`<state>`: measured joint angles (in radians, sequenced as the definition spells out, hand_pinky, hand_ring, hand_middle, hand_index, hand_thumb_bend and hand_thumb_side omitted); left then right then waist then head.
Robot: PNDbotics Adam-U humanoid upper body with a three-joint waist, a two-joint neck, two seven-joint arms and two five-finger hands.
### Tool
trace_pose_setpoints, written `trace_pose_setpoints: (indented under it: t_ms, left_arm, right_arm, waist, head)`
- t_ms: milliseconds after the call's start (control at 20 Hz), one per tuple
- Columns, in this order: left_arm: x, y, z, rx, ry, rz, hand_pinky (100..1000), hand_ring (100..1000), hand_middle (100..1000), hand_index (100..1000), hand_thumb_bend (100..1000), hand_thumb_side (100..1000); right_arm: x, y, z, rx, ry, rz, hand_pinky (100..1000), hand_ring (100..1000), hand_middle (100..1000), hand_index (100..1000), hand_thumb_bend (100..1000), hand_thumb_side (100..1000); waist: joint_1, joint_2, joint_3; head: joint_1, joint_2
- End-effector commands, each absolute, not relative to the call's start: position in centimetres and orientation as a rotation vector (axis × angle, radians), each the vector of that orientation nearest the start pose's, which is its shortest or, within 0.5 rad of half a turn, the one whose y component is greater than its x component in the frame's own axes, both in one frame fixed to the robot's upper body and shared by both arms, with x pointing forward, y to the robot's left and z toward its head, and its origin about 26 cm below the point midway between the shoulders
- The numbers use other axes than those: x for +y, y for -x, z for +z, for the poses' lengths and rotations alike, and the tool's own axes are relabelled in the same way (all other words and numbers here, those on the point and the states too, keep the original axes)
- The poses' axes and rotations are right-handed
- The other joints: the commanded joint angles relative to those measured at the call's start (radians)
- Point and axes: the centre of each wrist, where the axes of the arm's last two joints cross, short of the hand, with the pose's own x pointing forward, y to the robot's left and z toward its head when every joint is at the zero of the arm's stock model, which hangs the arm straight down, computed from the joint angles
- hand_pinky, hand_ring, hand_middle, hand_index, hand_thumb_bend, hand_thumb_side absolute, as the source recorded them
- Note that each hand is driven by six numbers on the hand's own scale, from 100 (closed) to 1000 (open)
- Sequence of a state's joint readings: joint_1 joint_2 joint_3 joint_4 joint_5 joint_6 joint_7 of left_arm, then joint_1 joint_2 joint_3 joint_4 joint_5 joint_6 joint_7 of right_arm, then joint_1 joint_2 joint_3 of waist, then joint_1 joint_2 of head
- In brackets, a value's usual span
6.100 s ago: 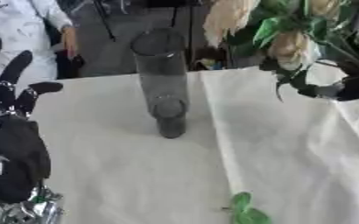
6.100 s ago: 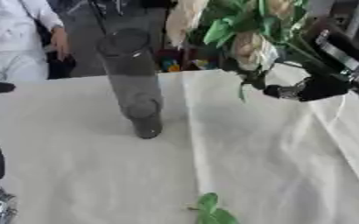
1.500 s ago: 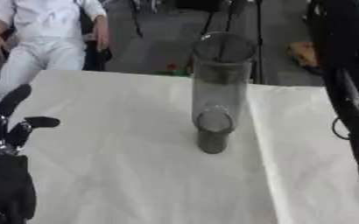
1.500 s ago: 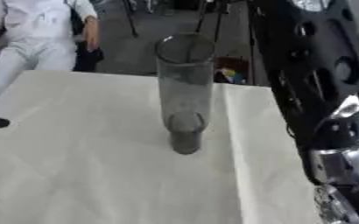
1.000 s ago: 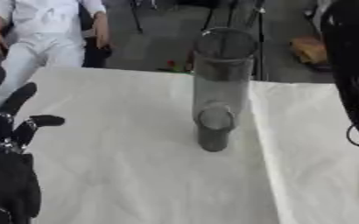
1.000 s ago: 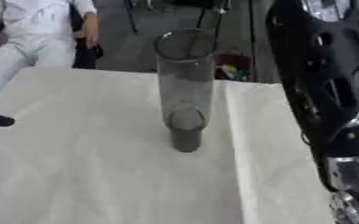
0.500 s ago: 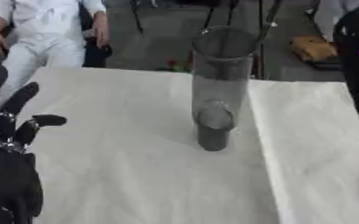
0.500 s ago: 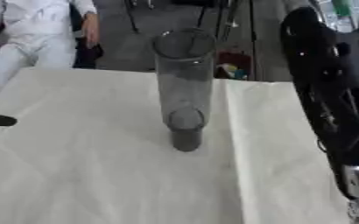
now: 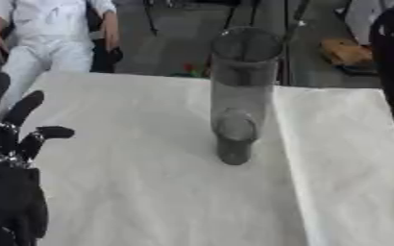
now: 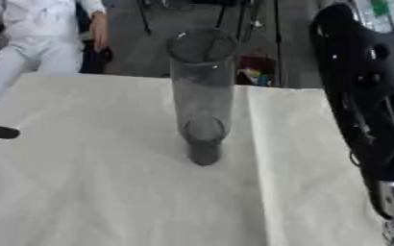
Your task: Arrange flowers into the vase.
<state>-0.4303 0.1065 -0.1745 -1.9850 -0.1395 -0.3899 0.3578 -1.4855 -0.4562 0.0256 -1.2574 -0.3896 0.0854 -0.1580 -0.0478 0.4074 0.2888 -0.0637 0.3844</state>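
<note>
Glass, tall and clear, the vase (image 9: 240,93) stands upright on the white tablecloth (image 9: 150,192) near the middle of the table, its mouth open and nothing in it; no flowers show in either view. Its narrow foot is the weak point: I judge that a stem or forearm coming in low from three o'clock could catch the rim and tip it, and a wrinkle in the cloth would make that easier. At eight o'clock from the vase and well apart from it, the left hand (image 9: 11,178) rests idle with fingers straight and spread upward, holding nothing. At three o'clock the right arm (image 10: 364,110) rises as a black bulk close to the camera; its hand is out of sight.
</note>
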Motion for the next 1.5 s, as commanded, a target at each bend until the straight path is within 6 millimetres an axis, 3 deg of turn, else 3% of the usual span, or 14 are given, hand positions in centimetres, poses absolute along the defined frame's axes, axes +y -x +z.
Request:
trace_pose_setpoints:
  t_ms: [50,650,1500]
  left_arm:
    - [17.0,-30.1,21.6,3.472,-0.068,-0.036,574,853,929,937,422,983]
    - [17.2,-30.2,21.6,3.472,-0.052,-0.02,579,854,929,937,426,981]
    - [17.0,-30.2,21.7,3.467,-0.062,-0.015,584,853,929,937,432,978]
  right_arm:
    - [-19.5,-37.4,52.3,-2.658,-0.184,0.168,100,100,100,100,444,402]
    - [-19.8,-38.0,52.6,-2.616,-0.208,0.153,100,100,100,100,441,379]
    - [-17.7,-37.4,52.5,-2.534,-0.329,0.151,100,100,100,100,436,338]
  waist:
    - [0.001,-0.034,-0.002]
    - [-0.017,-0.052,-0.001]
    - [-0.032,-0.067,0.011]
  head:
    - [0.004,-0.015]
    - [0.004,-0.012]
    - [0.005,-0.003]
